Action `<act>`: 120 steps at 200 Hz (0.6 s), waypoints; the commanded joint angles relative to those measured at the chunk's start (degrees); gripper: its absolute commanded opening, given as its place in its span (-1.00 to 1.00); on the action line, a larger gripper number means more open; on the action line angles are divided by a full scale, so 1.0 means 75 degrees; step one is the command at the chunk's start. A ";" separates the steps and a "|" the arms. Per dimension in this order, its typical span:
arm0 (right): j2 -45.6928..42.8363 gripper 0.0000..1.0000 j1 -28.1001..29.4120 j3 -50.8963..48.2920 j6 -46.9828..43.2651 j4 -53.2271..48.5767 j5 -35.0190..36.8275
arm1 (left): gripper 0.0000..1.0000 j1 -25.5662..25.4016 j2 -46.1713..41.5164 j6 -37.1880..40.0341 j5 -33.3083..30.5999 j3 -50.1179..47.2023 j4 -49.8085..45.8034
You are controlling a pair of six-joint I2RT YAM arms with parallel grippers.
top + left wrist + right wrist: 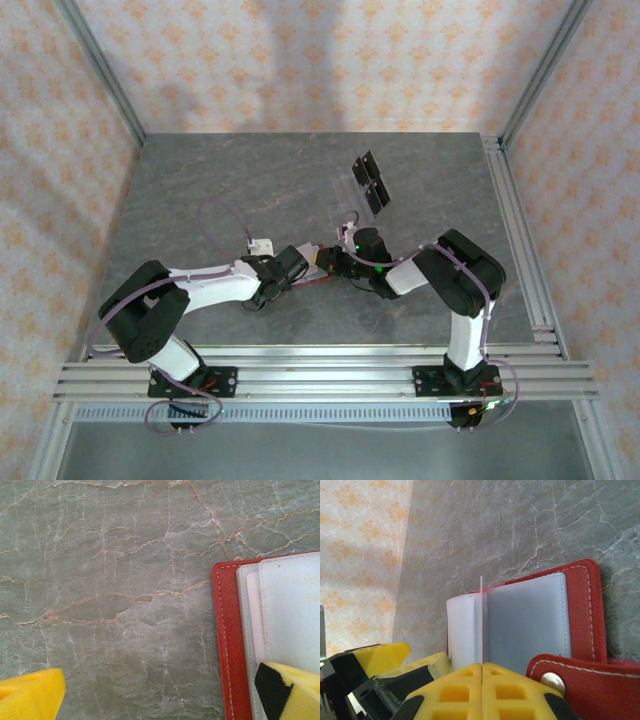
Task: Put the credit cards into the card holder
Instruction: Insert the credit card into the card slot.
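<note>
So, midway at best: the right gripper point(481, 672) is clamped on one thin credit card point(481, 610) standing edge-on over the open card holder point(585, 610) at the table's point(200, 200) near middle, not yet in a pocket, while the left gripper point(162, 697) sits wide open, one finger point(295, 690) on its lining.

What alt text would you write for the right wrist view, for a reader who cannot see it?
The right gripper, its yellow fingers pressed together, pinches a thin credit card, seen edge-on over the open red card holder. The holder lies on a grey marbled table, its greyish pockets facing up.
</note>
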 commanded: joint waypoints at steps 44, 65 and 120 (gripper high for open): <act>0.0181 -1.00 0.0043 0.0120 0.0195 0.0694 -0.0261 | 0.99 0.0014 -0.0010 -0.0116 -0.0174 -0.0178 -0.0217; 0.0201 -1.00 0.0043 0.0084 0.0289 0.0828 -0.0292 | 0.99 0.0015 0.0003 -0.0106 -0.0176 -0.0197 -0.0203; 0.0414 -1.00 0.0054 0.0119 0.0460 0.0989 -0.0427 | 0.99 0.0014 0.0014 -0.0112 -0.0168 -0.0198 -0.0195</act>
